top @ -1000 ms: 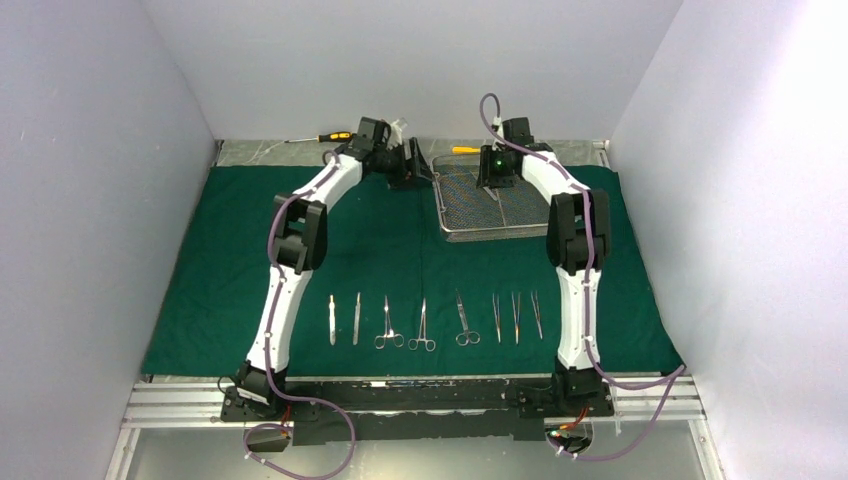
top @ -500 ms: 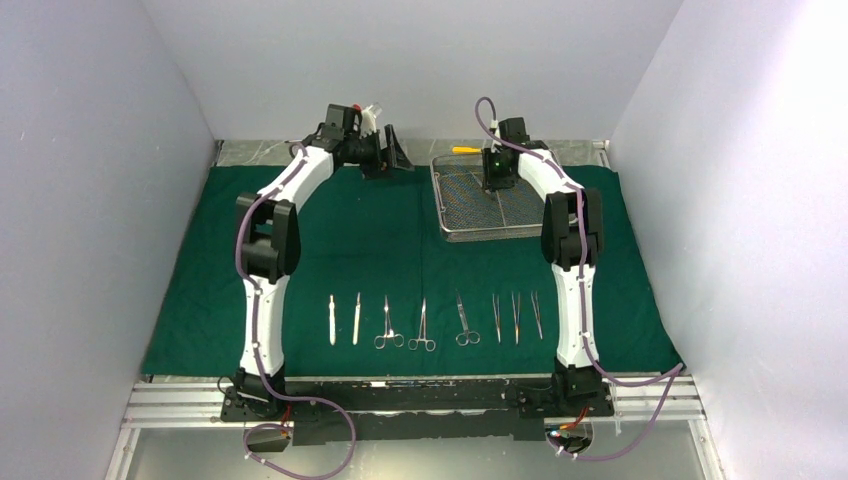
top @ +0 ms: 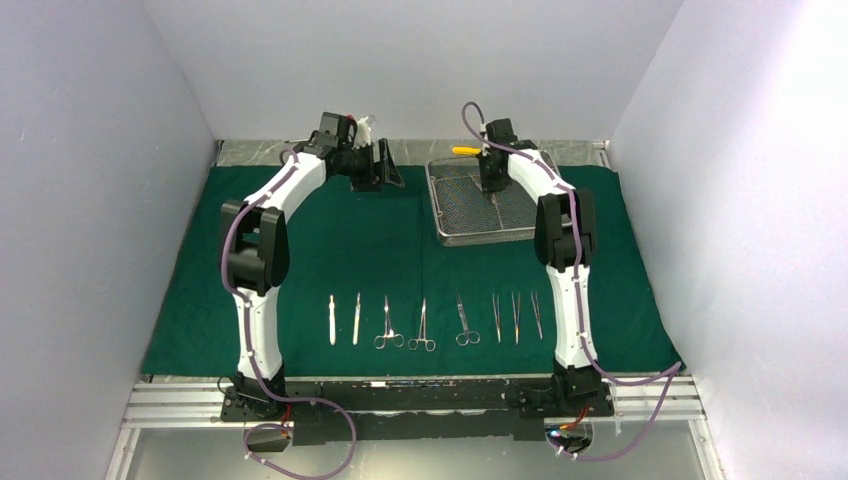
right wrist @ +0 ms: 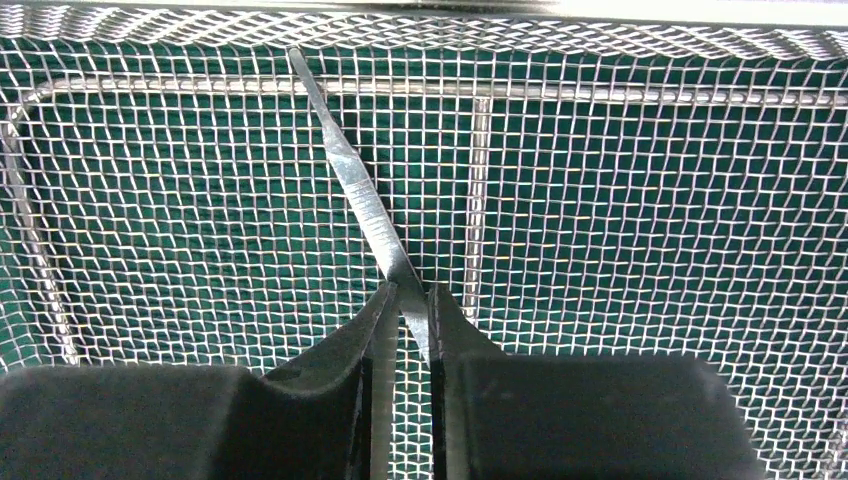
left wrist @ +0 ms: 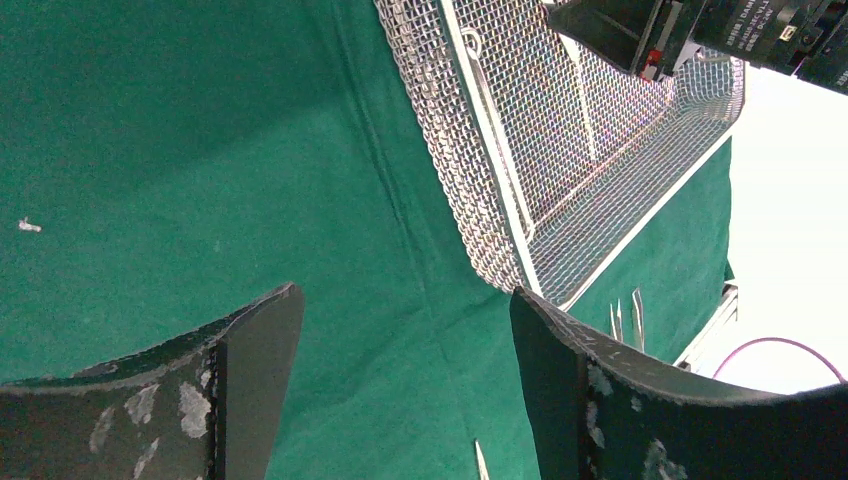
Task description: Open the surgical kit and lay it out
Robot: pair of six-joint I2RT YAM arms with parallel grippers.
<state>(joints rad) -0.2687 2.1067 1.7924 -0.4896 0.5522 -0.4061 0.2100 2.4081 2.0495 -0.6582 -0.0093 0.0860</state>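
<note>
cloth: deep green, totally plain, no print. One tiny white fleck shows in the left wrist view.
mesh tray: silver, diamond wire weave, green peeking through every hole.
row of instruments: mostly shiny silver steel, with two white handles and a bit of gold, at the cloth's 6 o'clock edge.
steel instrument: bright silver with a darker grey streak.
left gripper: matte black fingers with pale grey scuff patches.
right gripper: plain black, no marks I can spot.
arms: white shells, black joints, purple cables.
screwdriver: yellow handle, at the tray's 12 o'clock.
table: light grey strip at the cloth's 12 o'clock edge.
walls: pale lilac-grey, plain.
</note>
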